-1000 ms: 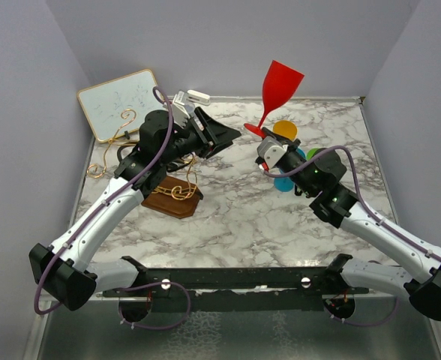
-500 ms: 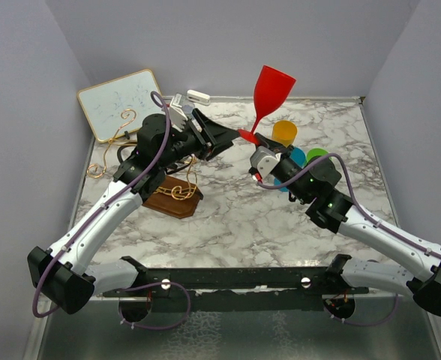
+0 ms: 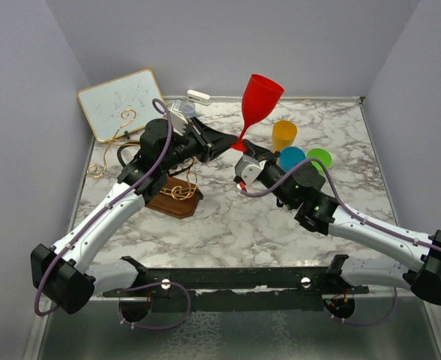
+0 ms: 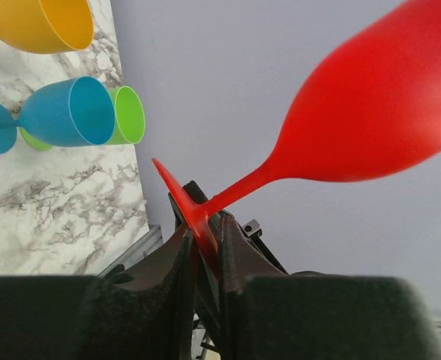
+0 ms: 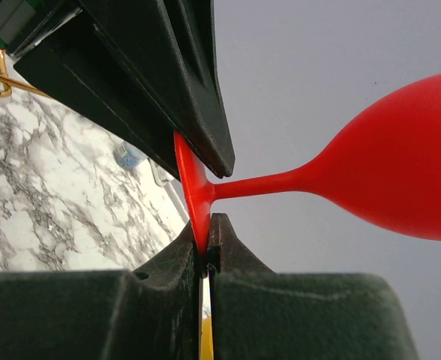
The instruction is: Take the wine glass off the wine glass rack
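The red wine glass hangs in the air above the middle of the table, bowl up and tilted, well clear of the wine glass rack. My left gripper is shut on the flat foot from the left. In the left wrist view the wine glass has its foot edge-on inside the left gripper. My right gripper holds the same foot from the right. The right wrist view shows the foot of the wine glass pinched in the right gripper.
The rack's gold wire arms curl up behind my left arm. A whiteboard leans at the back left, with a small white block beside it. Orange, blue and green cups lie at centre right.
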`<act>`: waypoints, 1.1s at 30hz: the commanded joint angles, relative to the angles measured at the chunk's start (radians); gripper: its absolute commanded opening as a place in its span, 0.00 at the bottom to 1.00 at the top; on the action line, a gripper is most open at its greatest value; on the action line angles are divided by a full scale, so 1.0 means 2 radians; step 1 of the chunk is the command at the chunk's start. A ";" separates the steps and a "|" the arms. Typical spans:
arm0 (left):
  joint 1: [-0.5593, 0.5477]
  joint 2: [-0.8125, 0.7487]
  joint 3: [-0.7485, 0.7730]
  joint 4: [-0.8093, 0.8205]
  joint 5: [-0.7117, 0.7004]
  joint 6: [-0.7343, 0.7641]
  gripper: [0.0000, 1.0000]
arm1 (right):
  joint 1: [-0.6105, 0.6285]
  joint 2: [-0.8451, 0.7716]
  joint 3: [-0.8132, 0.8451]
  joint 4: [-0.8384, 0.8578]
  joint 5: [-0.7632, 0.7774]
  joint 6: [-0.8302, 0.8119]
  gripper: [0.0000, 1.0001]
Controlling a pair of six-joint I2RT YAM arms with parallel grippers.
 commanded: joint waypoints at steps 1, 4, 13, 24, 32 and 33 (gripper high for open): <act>-0.002 -0.010 -0.006 0.028 0.011 0.003 0.07 | 0.009 -0.002 -0.002 0.031 0.025 0.000 0.03; -0.001 -0.017 -0.010 0.027 0.004 0.016 0.00 | 0.009 -0.009 -0.004 0.026 0.035 0.004 0.15; -0.001 -0.049 -0.013 -0.006 -0.075 0.076 0.00 | 0.009 -0.074 -0.006 -0.079 0.038 0.067 0.35; -0.001 -0.127 -0.018 -0.052 -0.226 0.164 0.00 | 0.008 -0.126 0.000 -0.218 0.115 0.165 0.38; -0.001 -0.208 -0.018 -0.125 -0.327 0.234 0.00 | -0.077 0.018 0.177 -0.338 0.164 0.304 0.38; -0.001 -0.216 -0.017 -0.132 -0.335 0.238 0.00 | -0.098 0.037 0.209 -0.362 0.136 0.335 0.38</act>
